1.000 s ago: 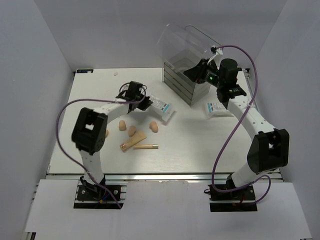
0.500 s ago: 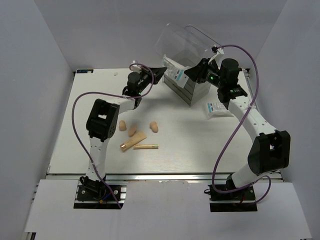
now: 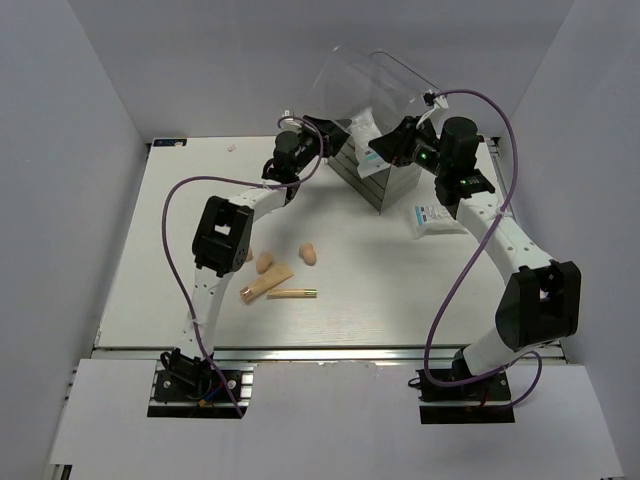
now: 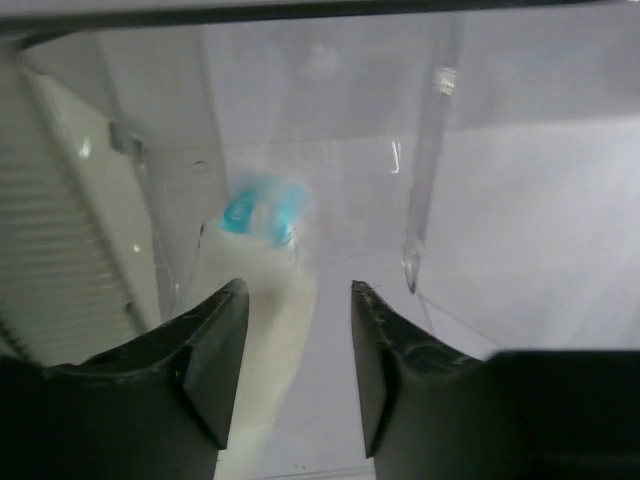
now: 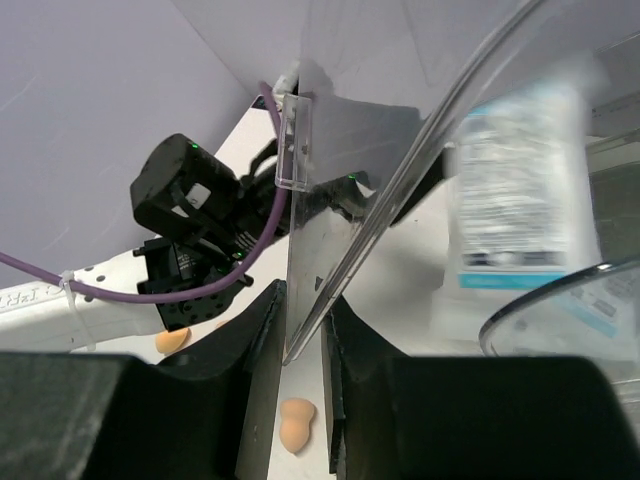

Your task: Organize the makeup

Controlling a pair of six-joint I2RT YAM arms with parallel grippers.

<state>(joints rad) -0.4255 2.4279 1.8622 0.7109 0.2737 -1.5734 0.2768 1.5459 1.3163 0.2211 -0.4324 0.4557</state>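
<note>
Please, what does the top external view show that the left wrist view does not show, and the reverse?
Only the top external view: the beige tube, the gold stick, two peach sponges and a second packet lying on the table, and the right hand gripping the clear lid. Only the left wrist view: the left hand has its fingers apart, with nothing between them. Both: the blue-printed packet, blurred, in the clear box.
</note>
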